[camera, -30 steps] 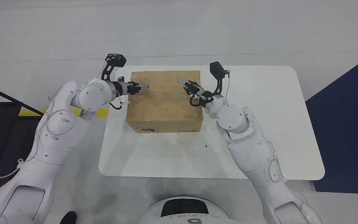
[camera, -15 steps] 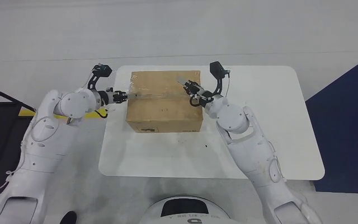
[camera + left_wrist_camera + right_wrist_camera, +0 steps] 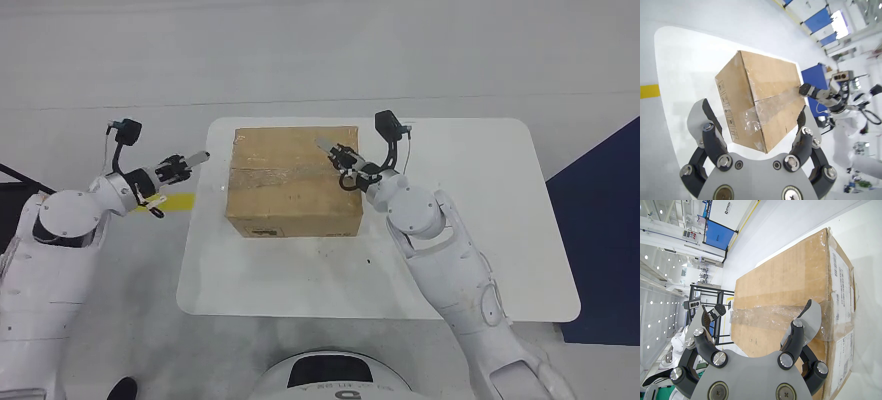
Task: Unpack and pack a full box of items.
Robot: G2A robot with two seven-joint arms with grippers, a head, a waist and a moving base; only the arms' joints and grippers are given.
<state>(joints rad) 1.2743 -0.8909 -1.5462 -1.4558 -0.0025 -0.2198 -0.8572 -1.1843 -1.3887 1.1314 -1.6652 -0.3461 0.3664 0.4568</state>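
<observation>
Far left, off the table edge, over grey floor with a yellow floor stripe (image 3: 180,202): left gripper (image 3: 195,158) (image 3: 754,111). Spread wide, nothing held. Metal fingers with dark ribbed pads (image 3: 708,111), pointed at the box, well apart from it.

White table (image 3: 450,250), flat top, rounded corners.

On the table's left half, towards the far edge: cardboard box (image 3: 292,180) (image 3: 768,85) (image 3: 781,285). Brown corrugated, rectangular, flaps closed, standing flat. Edges a bit frayed. Column of printed handling symbols (image 3: 728,115) on the end face towards the left gripper.

Along the top seam: strip of clear tape (image 3: 285,172) (image 3: 772,102) (image 3: 772,315). Glossy, wrinkled, wrapped down over both end faces. End on the left-gripper side looks crumpled and partly lifted off the cardboard.

At the box's right top edge, by the tape end: right gripper (image 3: 335,152) (image 3: 757,308) (image 3: 804,90). Open fairly wide, nothing clamped. One curved metal finger over the tape near the corner; contact with tape or cardboard not resolvable. Other finger clear of the box top.

On the right end face: white paper shipping labels (image 3: 842,291), partly under tape.
</observation>
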